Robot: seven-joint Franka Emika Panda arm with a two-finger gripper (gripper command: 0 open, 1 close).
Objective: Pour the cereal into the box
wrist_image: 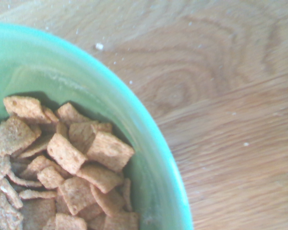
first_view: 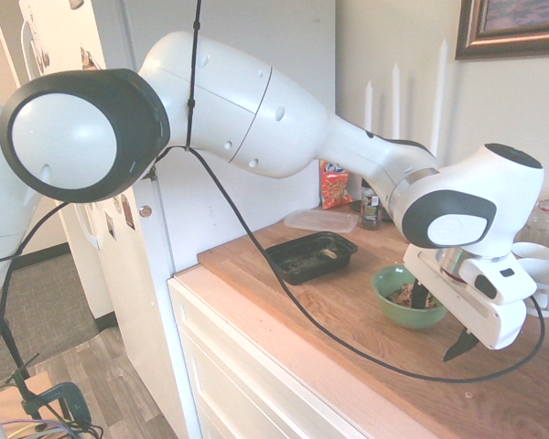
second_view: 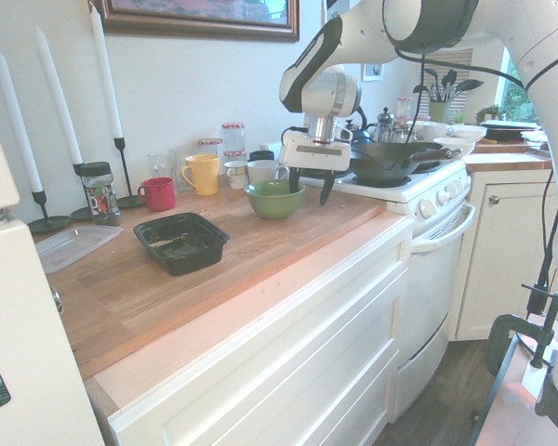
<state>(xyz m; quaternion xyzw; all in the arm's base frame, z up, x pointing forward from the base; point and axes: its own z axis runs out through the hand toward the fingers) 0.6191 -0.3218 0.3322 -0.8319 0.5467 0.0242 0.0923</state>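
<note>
Jaws spread astride the green bowl's (first_view: 408, 296) rim, cereal (wrist_image: 62, 177) heaped inside; box (second_view: 180, 242) well apart on the bench (second_view: 260, 251).

First exterior view: behind arm's shoulder, looking along tabletop (first_view: 348, 302). Second: opposite end, facing back. Both share green bowl (second_view: 275, 198). Wrist view: close above bowl rim.
</note>
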